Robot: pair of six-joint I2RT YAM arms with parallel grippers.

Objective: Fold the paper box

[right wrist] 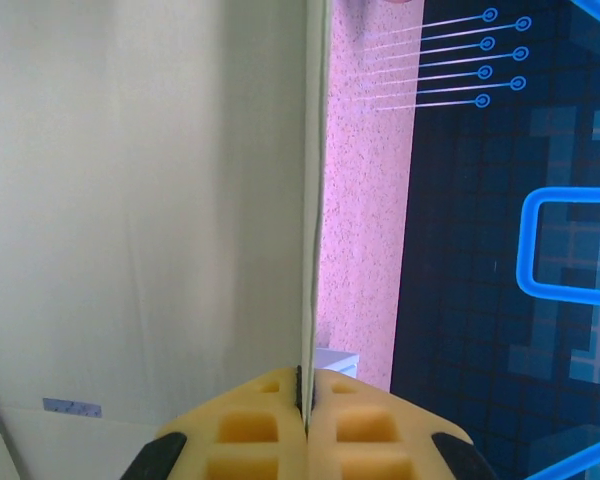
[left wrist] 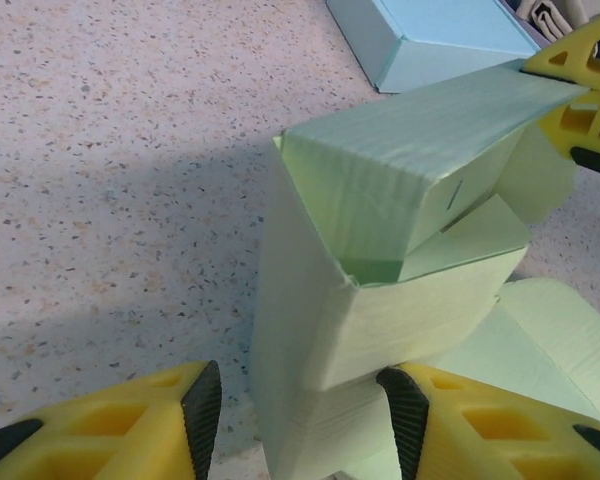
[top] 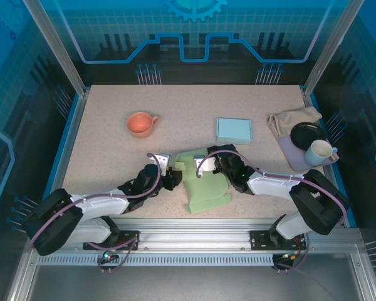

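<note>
In the top view both arms lie low, reaching from the lower corners toward the frame's centre. The left tool (top: 171, 179) has its fingers (left wrist: 202, 412) spread apart. The right tool (top: 209, 164) has its fingers (right wrist: 265, 425) pinched together on a flap of the paper box (top: 205, 189).

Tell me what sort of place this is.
Probably a robot lab test cell: aluminium frame posts, blue circuit-pattern wall panels, and a speckled table holding a green paper box.
</note>
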